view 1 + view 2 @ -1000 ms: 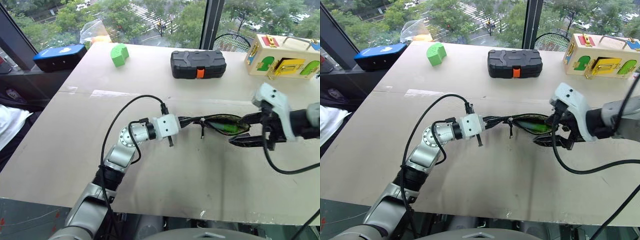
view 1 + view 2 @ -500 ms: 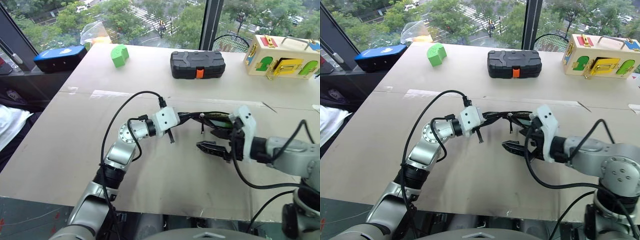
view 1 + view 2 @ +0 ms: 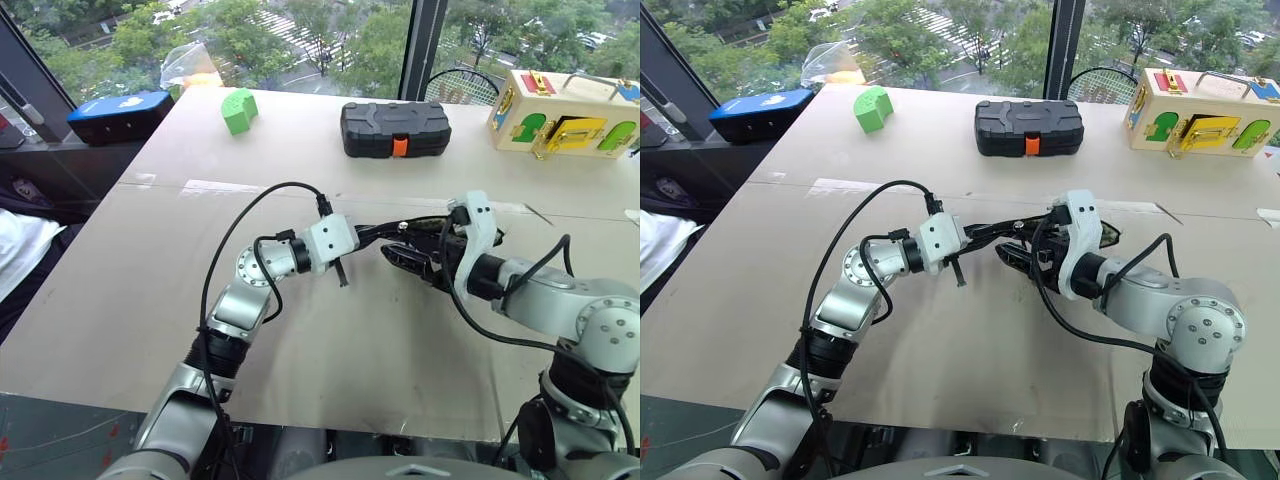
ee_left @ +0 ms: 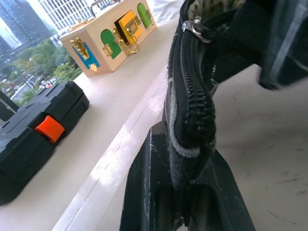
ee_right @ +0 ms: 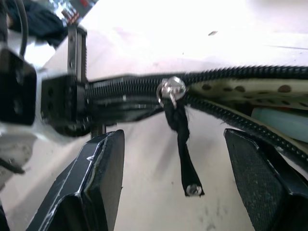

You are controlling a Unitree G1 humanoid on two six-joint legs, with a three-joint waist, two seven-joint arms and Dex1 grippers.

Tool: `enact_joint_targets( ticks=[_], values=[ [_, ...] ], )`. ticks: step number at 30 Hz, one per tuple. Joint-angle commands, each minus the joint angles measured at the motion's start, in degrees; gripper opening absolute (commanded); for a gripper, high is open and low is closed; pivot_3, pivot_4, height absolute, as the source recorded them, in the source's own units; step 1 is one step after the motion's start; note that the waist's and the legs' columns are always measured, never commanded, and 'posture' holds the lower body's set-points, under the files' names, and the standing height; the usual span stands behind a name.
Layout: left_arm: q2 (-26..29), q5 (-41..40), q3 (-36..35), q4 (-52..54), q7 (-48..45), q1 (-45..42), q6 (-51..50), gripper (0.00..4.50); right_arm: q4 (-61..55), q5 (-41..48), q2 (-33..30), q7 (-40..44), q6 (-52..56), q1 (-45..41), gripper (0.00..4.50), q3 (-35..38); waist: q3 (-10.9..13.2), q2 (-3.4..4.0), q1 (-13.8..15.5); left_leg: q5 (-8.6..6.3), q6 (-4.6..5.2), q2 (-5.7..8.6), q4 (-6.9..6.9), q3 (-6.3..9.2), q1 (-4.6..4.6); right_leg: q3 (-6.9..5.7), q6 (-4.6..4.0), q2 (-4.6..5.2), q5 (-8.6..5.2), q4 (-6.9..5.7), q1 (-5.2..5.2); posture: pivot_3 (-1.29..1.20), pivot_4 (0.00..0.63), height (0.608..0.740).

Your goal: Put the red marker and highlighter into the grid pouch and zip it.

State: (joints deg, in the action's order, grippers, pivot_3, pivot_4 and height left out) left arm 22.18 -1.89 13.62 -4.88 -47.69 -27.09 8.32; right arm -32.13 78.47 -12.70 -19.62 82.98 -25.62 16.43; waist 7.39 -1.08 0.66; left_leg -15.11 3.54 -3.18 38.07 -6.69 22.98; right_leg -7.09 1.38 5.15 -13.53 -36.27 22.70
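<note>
Since the earlier frame, the right gripper [image 5: 171, 183] has moved left to the zipper cord [image 5: 185, 163], fingers apart around it. Left gripper [image 4: 185, 192] is clamped on the grid pouch [image 3: 425, 232] end, above the table [image 3: 330, 350].

Zipper cord [image 5: 183, 144] between open right claw [image 5: 187, 192] fingers

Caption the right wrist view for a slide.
Open right gripper straddles the black zipper cord hanging from the partly unzipped black fabric grid pouch.
</note>
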Motion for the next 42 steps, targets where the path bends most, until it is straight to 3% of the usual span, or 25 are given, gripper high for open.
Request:
enact_joint_targets(
  ticks=[1,5,6,8,20,32,37,42],
  values=[
    [-0.04,-0.2,-0.38,2.27,0.45,0.09,2.29,0.0,0.04,6.13,-1.73,-3.01,-5.25,0.22,3.34,-1.15,0.0,0.0,-0.04,0.0,0.01,0.0,0.0,0.0,0.0,0.0,0.0,0.0,0.0,0.0,0.0,0.0,0.15,0.74],
    [0.03,0.07,-0.38,0.62,0.46,0.54,4.16,0.0,0.46,11.01,-4.9,-5.68,-10.0,1.3,3.34,-4.01,0.0,0.0,-0.01,-0.07,0.12,0.0,-0.01,0.0,0.0,0.02,0.0,0.01,0.0,0.01,0.0,0.0,0.15,0.74],
    [0.04,0.13,-0.38,0.22,0.46,0.55,4.56,0.0,0.38,12.2,-5.75,-6.21,-11.31,1.53,2.78,-4.75,0.0,0.0,-0.03,-0.09,0.14,0.0,-0.01,0.0,0.0,0.03,0.0,0.01,0.0,0.02,0.0,0.0,0.15,0.74],
    [0.02,0.33,-0.39,-0.81,0.46,0.62,5.57,0.0,0.04,14.05,-7.48,-7.1,-13.5,1.84,2.09,-6.18,0.0,0.01,-0.05,-0.09,0.16,0.0,-0.01,-0.01,0.0,0.05,0.0,0.01,0.0,0.03,0.0,0.0,0.15,0.74],
    [0.0,0.49,-0.01,-4.27,-0.24,0.41,10.05,0.0,-0.08,18.07,-15.03,-9.91,-22.14,2.96,2.09,-14.43,0.01,0.0,0.03,-0.13,0.21,-0.02,-0.02,0.0,0.03,0.06,0.0,0.02,-0.01,0.1,0.0,0.0,0.15,0.74],
    [-0.1,0.64,0.54,-2.74,-0.18,0.47,9.52,0.0,0.48,18.39,-17.77,-10.62,-27.78,2.24,2.09,-18.21,0.01,0.0,0.07,-0.14,0.23,-0.03,-0.02,0.0,0.05,0.09,0.0,0.03,-0.01,0.16,0.0,0.0,0.15,0.74],
    [0.06,0.71,0.54,-2.12,-0.23,0.3,9.4,0.0,1.33,17.77,-18.27,-11.07,-28.86,2.02,0.11,-18.87,0.01,0.01,0.06,-0.14,0.24,-0.04,-0.03,0.0,0.05,0.1,0.0,0.03,-0.01,0.19,0.0,0.0,0.15,0.74],
    [0.29,0.77,0.32,-1.32,-0.07,0.24,8.91,0.0,2.01,19.06,-18.48,-12.33,-30.74,2.43,0.11,-17.89,0.01,0.01,0.07,-0.14,0.24,-0.04,-0.04,0.0,0.06,0.09,0.01,0.03,-0.01,0.2,0.0,0.0,0.15,0.74]
  ],
)
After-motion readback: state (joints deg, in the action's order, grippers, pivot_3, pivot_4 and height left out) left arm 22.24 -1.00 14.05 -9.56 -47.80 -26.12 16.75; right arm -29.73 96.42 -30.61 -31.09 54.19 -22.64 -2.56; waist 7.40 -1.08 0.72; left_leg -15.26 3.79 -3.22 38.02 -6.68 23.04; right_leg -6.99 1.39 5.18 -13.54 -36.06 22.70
